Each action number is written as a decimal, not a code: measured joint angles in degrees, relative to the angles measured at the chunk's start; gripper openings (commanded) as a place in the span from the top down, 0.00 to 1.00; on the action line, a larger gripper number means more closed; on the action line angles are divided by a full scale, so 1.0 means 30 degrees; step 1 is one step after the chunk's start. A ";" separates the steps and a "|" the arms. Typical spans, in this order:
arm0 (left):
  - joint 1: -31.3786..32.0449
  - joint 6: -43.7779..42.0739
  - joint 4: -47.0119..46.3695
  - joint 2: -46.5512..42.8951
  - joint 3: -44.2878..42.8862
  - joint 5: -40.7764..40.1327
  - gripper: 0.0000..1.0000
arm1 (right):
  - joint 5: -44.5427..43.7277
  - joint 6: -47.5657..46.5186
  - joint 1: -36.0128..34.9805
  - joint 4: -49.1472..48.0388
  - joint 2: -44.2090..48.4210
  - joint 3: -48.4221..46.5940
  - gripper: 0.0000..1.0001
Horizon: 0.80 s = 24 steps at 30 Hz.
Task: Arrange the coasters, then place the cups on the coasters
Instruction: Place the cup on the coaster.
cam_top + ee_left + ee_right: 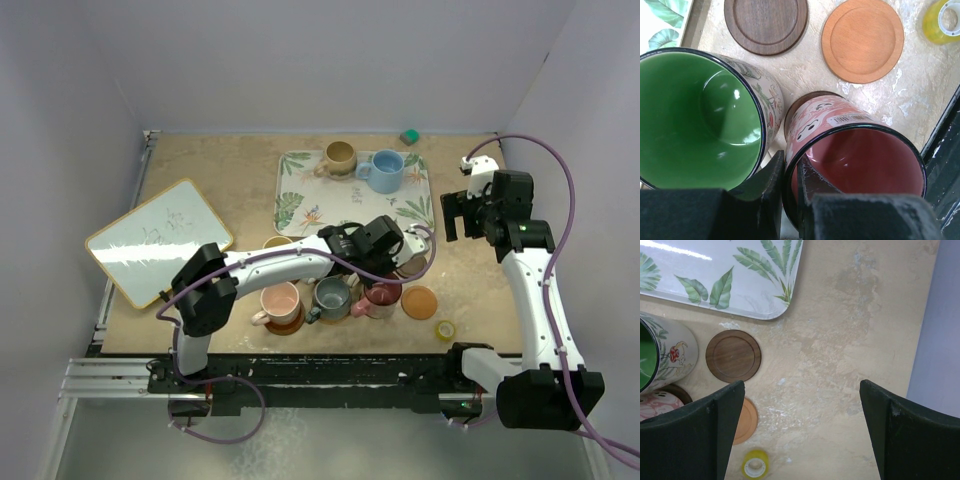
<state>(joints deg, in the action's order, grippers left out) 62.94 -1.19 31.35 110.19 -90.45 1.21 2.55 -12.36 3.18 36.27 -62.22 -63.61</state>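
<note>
On the desk the leaf-print tray carries a tan mug and a blue mug. The right gripper hovers near the tray's corner, jaws wide open. The left gripper has its jaws clamped on the rim of the red mug, which seems to stand on a dark coaster, just beside the green mug. Near them lie a bare brown coaster, an orange coaster and a yellow tape roll

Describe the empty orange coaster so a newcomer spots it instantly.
From the leaf-print tray's right corner, come toward the near table edge. The orange coaster lies between the dark red mug and a yellow tape roll; the neighbouring coaster is dark brown.
</note>
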 measured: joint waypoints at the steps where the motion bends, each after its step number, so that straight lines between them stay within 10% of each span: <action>1: -0.0015 0.0000 0.0044 0.0007 0.0029 0.0000 0.97 | 0.0000 0.0000 0.0000 0.0015 0.0000 0.0000 0.02; 24: -0.0233 -0.0007 0.0270 0.0131 0.0073 0.0175 0.86 | 0.0066 -0.0007 0.0000 0.0102 0.0000 0.0000 0.02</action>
<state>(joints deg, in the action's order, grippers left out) 62.24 -1.21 32.16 110.59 -90.24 1.74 2.74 -12.38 3.18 36.58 -62.22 -63.61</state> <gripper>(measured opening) 0.100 0.983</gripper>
